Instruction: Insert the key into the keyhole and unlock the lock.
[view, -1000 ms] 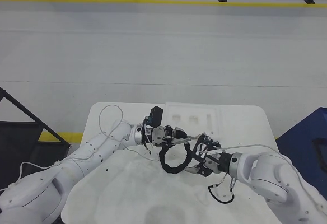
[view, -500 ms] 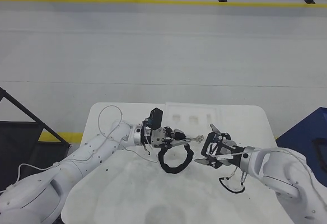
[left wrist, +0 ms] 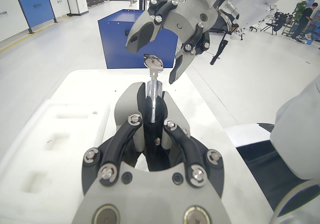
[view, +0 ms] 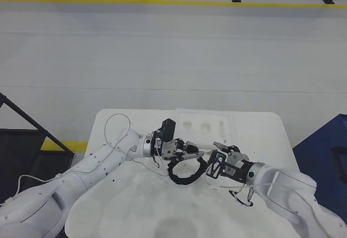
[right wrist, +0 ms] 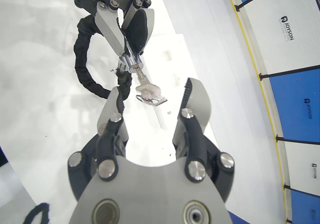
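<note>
Leftmost, the left gripper [view: 192,150] sits above the middle of the white worktop [view: 132,202]. Its jaws are clamped on the chrome cylinder of the lock [right wrist: 132,62], with one dark pad on each side of the barrel. The cylinder's open end points across toward the other arm. From the lock a black cable [right wrist: 82,69] curves down and round in a loop below the gripper. I cannot tell whether its lowest bend touches the worktop.

Behind the two arms, at the far edge of the worktop, lies a white foam tray [view: 182,119] with several rectangular recesses.

Next along, the key [right wrist: 148,90] has its blade seated in the keyhole [right wrist: 136,66] at the end of the cylinder. Its flat, textured head sticks out in the open, and a small wire ring hangs from it. The key is in line with the cylinder, and nothing grips it.

Further right, the right gripper [view: 211,159] faces the lock at a slant from above. Its jaws are spread wide, one on each side of the key's head. Both are near the head, and a gap shows on each side.

Beyond the worktop's right edge stands a blue cabinet [view: 319,146] on the pale floor.
</note>
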Controlling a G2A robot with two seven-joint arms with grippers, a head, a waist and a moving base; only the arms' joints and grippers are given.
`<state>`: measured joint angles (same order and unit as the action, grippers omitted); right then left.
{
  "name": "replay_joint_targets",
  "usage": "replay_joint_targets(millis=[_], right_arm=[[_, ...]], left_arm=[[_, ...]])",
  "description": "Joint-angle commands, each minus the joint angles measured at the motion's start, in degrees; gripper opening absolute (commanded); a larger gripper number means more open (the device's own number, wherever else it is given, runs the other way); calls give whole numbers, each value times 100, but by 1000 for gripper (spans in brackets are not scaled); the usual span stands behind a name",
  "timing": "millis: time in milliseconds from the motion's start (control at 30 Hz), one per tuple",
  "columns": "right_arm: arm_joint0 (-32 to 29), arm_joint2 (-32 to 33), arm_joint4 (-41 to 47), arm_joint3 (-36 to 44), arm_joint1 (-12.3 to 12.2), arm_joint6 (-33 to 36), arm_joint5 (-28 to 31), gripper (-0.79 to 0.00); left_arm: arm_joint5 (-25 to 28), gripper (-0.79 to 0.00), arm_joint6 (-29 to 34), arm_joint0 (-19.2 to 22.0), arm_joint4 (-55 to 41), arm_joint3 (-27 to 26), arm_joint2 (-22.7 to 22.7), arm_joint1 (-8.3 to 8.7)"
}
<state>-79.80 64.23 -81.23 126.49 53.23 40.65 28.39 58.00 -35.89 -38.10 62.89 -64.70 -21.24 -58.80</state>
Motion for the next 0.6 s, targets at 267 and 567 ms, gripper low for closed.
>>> replay_joint_targets(millis=[267, 567], right_arm=[[-124, -184, -652, 244, 37, 120, -162, -653], [-138, -63, 85, 128, 55, -9, 215, -785]], left_arm=[[0, -785, 32, -4, -38, -31, -6, 5], [0, -785, 9, 3, -31, -58, 11, 15]])
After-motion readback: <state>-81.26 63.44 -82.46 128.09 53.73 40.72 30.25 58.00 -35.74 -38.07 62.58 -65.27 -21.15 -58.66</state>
